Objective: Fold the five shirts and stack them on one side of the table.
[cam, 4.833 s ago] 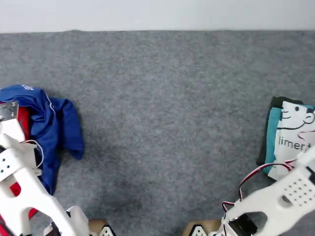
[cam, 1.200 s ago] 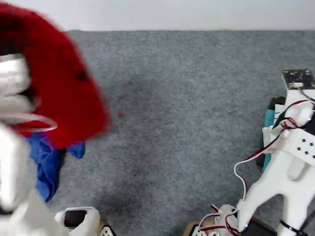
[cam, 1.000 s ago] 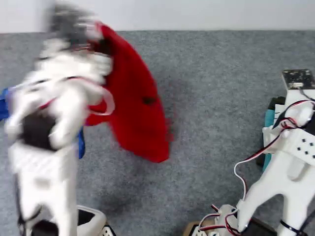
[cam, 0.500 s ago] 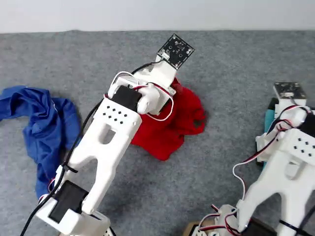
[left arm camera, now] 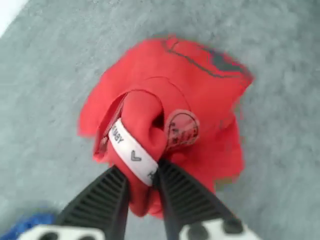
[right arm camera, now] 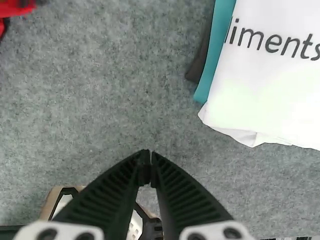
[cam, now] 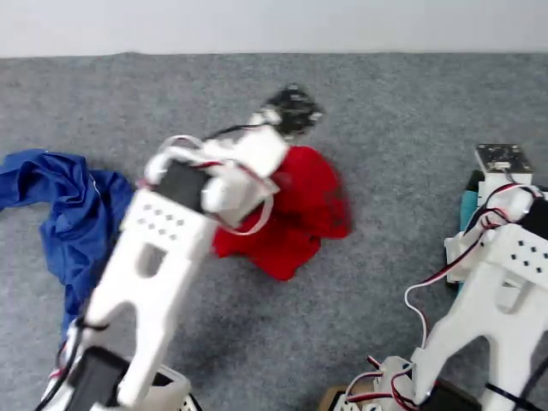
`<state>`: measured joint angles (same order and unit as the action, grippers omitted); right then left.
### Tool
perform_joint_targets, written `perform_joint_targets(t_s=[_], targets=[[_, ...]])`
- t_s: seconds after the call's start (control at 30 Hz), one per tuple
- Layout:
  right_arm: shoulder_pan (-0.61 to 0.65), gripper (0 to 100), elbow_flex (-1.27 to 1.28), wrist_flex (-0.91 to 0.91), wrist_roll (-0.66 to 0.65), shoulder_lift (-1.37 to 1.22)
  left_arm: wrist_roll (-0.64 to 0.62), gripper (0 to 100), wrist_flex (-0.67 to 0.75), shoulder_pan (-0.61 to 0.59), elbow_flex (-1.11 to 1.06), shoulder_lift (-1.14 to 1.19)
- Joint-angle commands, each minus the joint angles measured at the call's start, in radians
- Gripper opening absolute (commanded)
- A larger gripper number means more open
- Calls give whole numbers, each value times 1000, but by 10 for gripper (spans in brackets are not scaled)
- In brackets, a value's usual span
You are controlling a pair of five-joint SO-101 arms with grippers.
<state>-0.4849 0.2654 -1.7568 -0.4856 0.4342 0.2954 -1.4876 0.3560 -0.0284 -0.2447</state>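
Change: over the last few seconds the red shirt [cam: 301, 204] went from the heap at the left edge to mid-table. In the last half second the left arm [cam: 163, 248] has swung slightly toward the lower left, and the right arm [cam: 501, 291] has barely shifted.
High view: the red shirt lies crumpled just right of centre on the grey table [cam: 411, 103]. The blue shirt [cam: 77, 214] sprawls unfolded at middle left.
Left wrist view: the left gripper [left arm camera: 141, 172] is pinched nearly closed on the red shirt's collar, with the white neck label [left arm camera: 131, 155] caught between its jaws. The rest of the cloth is bunched on the table beyond.
Right wrist view: the right gripper [right arm camera: 147, 157] is closed on nothing, tips together above bare table. The folded stack [right arm camera: 270, 85] sits just beside it, white shirt over teal.
Handling: the shirt looks light, limp and unbreakable, and will probably sag and bunch from any single hold. Holding both shoulders or two hem corners would likely spread it flat better than the collar does.
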Motion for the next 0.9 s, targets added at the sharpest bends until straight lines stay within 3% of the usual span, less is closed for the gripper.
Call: perform_joint_targets(t_s=[0.0,0.17,0.43,0.8,0.87], targets=[[-8,9,-8,-38,3,28,121,5,-118,-130,1,-89],[-8,9,-8,-38,3,33,330,5,-230,-404,-85,-104],[-8,9,-8,-39,6,33,684,9,-245,-796,-344,-146],[-8,9,-6,-39,8,33,1151,118,-269,-1065,-610,-523],[-8,9,-6,-39,8,33,1166,119,-267,-1065,-636,-615]])
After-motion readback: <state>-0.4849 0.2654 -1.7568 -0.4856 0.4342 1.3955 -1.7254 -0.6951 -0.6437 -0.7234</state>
